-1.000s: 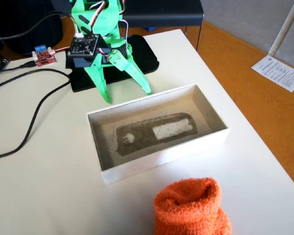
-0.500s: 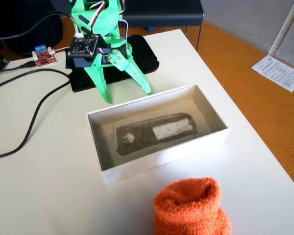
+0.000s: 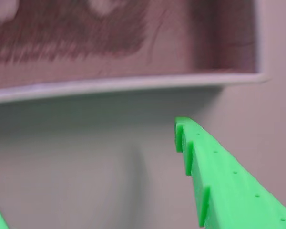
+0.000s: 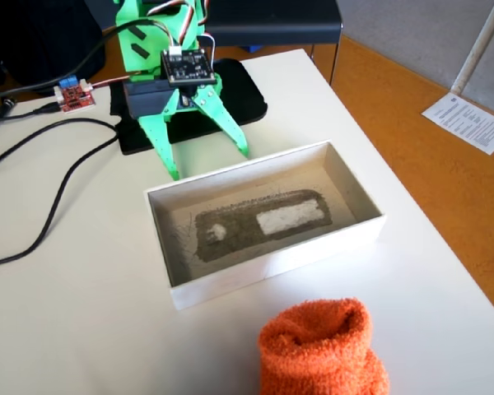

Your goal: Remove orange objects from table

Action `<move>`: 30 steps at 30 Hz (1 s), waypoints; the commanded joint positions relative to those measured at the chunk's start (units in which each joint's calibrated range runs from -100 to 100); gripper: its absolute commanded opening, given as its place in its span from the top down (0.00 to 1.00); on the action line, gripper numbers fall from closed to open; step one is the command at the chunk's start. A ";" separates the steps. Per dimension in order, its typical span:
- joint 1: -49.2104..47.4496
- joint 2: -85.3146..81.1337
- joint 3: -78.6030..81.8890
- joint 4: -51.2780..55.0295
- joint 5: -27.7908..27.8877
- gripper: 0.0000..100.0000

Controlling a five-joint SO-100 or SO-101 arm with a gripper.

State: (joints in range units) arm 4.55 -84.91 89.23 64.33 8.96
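Gripper [image 4: 206, 162] spread wide, empty, poised beyond white box's [image 4: 358, 197] far wall; orange bundle [image 4: 321, 350] untouched on table [image 4: 58, 313], near side.

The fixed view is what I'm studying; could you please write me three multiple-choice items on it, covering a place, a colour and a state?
1. Where is the sock relative to the box in the fixed view?
A. Inside it
B. Outside it, nearer the camera
C. Under the tool

2. What colour are the tool's fingers?
A. Green
B. Black
C. White

3. What state is the tool in?
A. Shut on the sock
B. Shut on nothing
C. Open and empty

Answers:
1 B, the sock sits on the table in front of the box's near wall.
2 A, both fingers are bright green.
3 C, the fingers are spread wide beside the box's far wall, with nothing between them.
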 commanded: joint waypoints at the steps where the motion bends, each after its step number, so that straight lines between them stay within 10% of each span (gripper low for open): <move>1: -0.89 10.17 -18.88 0.16 -1.42 0.58; 12: -3.04 68.75 -84.67 -6.00 -9.23 0.58; 30: -4.44 105.60 -99.79 -18.00 -8.11 0.58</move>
State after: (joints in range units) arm 1.19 19.11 -4.64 47.34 0.90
